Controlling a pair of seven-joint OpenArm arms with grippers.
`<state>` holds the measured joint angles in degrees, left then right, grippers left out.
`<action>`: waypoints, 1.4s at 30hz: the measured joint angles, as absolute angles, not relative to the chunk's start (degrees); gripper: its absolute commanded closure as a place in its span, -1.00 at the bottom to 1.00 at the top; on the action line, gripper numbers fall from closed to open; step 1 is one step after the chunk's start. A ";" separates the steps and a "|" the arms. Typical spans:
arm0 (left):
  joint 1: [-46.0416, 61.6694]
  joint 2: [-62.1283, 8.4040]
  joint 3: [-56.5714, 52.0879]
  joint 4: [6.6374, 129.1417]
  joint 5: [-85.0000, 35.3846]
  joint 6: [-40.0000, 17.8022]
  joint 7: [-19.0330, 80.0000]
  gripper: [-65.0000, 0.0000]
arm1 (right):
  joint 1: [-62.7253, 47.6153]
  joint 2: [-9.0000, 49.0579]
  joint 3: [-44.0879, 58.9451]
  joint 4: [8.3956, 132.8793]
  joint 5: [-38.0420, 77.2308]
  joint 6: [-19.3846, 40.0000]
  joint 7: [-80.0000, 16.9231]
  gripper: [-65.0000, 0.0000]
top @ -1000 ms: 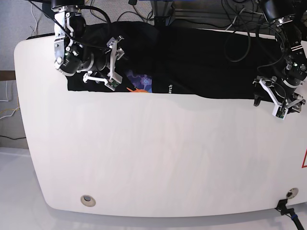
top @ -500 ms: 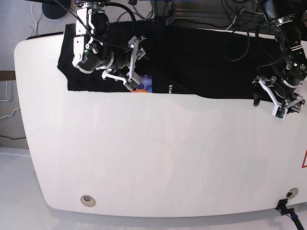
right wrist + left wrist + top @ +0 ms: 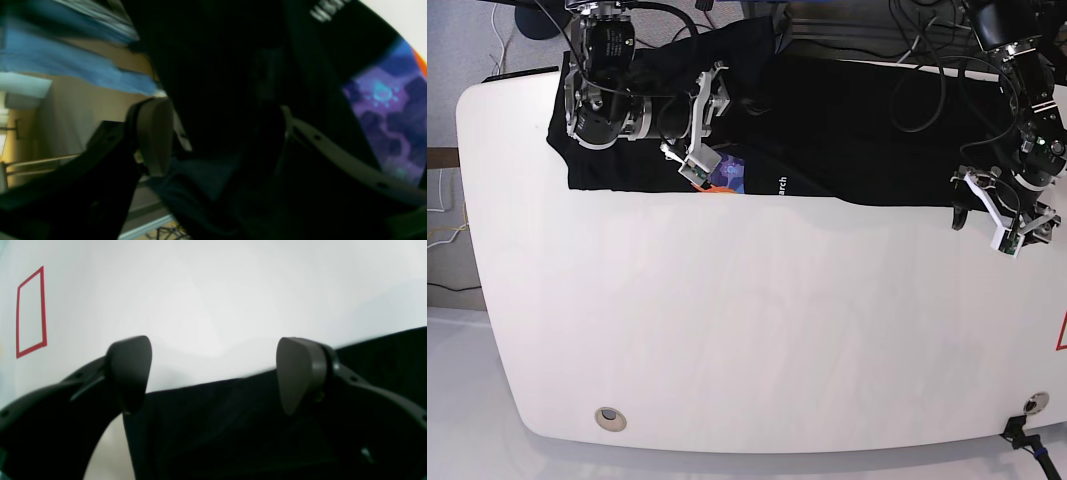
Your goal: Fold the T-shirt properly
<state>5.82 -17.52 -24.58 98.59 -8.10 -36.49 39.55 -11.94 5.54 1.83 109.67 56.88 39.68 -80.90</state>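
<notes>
Judging by how the cloth lies, the folding is only partly done: the large plain black cloth T-shirt [image 3: 857,130] is stretched as a long band along the far side of the white rounded tabletop [image 3: 757,330], its near edge running fairly straight across the base view, and it has not yet been brought into a compact folded shape. A small blue, purple and orange print [image 3: 727,175] with white lettering beside it shows at that near edge, and the right wrist view has the same print close to the camera. The right gripper [image 3: 699,125] hangs over the shirt's middle, just beyond the print, its dark jaws part open; dark cloth bunches up around and between them in the base view, and the right wrist picture is too dark and blurred to say whether any fabric is actually pinched, so whether it has hold of the shirt I cannot tell. The left gripper [image 3: 1007,215] sits at one end of the shirt, just over the near corner of the cloth, jaws wide apart and holding nothing; its own camera shows both dark pads [image 3: 128,371] clear of the fabric, with the shirt's corner and straight hem lying flat on the table below them. What seems left is to grasp both ends and carry the band over itself, probably more than once, then square the edges.
</notes>
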 measured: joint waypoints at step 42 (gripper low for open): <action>21.52 -17.37 -24.71 106.91 -8.19 -40.34 39.44 1.00 | -14.46 15.49 1.93 111.31 44.21 39.05 -68.69 1.00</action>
